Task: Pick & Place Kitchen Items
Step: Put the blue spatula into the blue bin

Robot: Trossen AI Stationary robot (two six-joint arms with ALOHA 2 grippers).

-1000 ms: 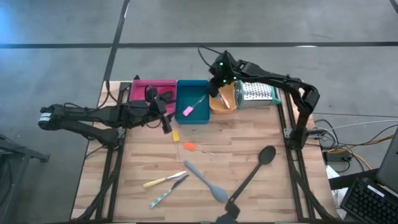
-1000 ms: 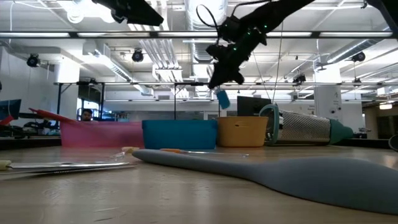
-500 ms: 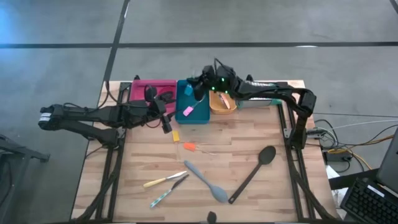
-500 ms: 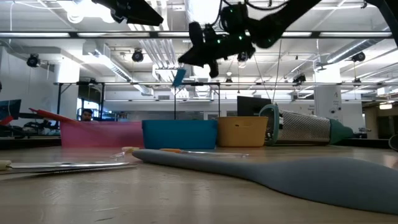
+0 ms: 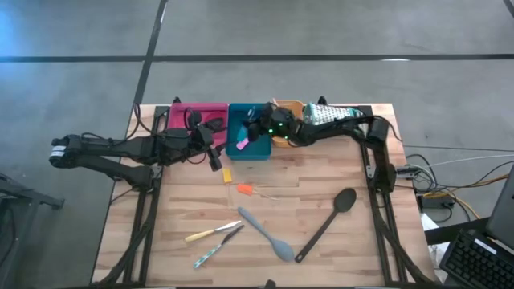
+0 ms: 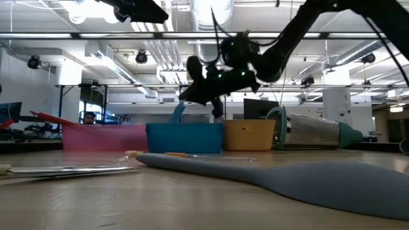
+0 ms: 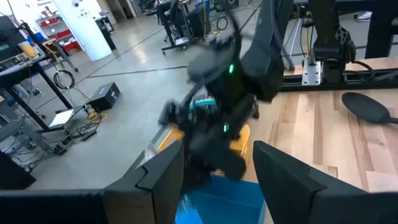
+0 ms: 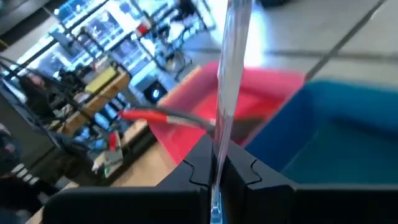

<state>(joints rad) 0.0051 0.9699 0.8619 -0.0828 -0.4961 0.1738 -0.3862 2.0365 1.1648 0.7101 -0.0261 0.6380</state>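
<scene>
High view, taking the teal tray [image 5: 249, 152] as my landmark and reading from its left: my left gripper [image 5: 215, 158] waits just off its left front corner, by the pink tray [image 5: 180, 112]. My left wrist view shows those two fingers [image 7: 160, 182] standing apart with nothing between them. The pink tray touches the teal tray's left wall, and a red-handled tool [image 8: 163, 117] lies inside it.

Over the teal tray itself hangs my right gripper [image 5: 255, 132], its arm reaching in from the tray's right. My right wrist view shows its fingers [image 8: 198, 167] pinched tight on a thin clear-handled tool [image 8: 231, 81], whose blue end [image 6: 177, 112] dips to the tray's rim in the low view. A pink-handled tool [image 5: 242, 144] lies inside the tray.

Touching the teal tray's right wall is the orange tray [image 5: 291, 106], and right of that the box grater [image 5: 329, 115].

In front of the teal tray, loose on the table [image 5: 361, 241]: a small yellow piece [image 5: 226, 174] just off the tray's front edge, then an orange-handled tool [image 5: 244, 189]. Farther forward lie a yellow-handled tool [image 5: 202, 234], a blue-handled tool [image 5: 206, 257], the grey spoon [image 5: 267, 235] and, well to the right, a long black spoon [image 5: 328, 221].
</scene>
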